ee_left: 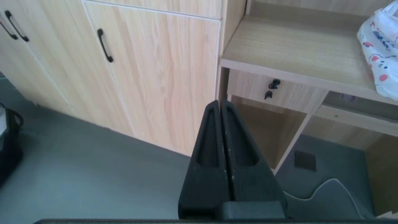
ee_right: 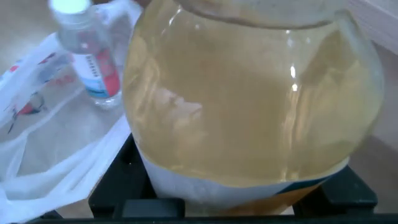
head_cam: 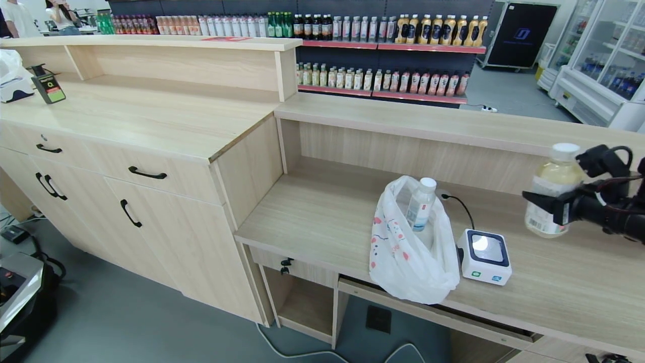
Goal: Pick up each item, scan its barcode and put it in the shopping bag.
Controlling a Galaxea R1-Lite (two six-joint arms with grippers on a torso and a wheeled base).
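My right gripper point(head_cam: 546, 207) is shut on a bottle of pale yellow drink point(head_cam: 553, 190) with a white cap, held upright above the counter, right of the scanner point(head_cam: 485, 255). The same bottle point(ee_right: 249, 99) looms close in the right wrist view. The white shopping bag point(head_cam: 410, 247) with red and blue prints stands left of the scanner, with a small clear bottle point(head_cam: 421, 204) upright inside it; bag point(ee_right: 56, 137) and small bottle point(ee_right: 90, 59) also appear beyond the held one. My left gripper point(ee_left: 220, 112) is shut, out in front of the counters, holding nothing.
The scanner's black cable point(head_cam: 461, 204) runs to the counter's back wall. A taller counter point(head_cam: 151, 116) with drawers and cabinets stands to the left. Shelves of drinks point(head_cam: 383, 30) line the back. The lower counter point(head_cam: 312, 212) left of the bag is bare wood.
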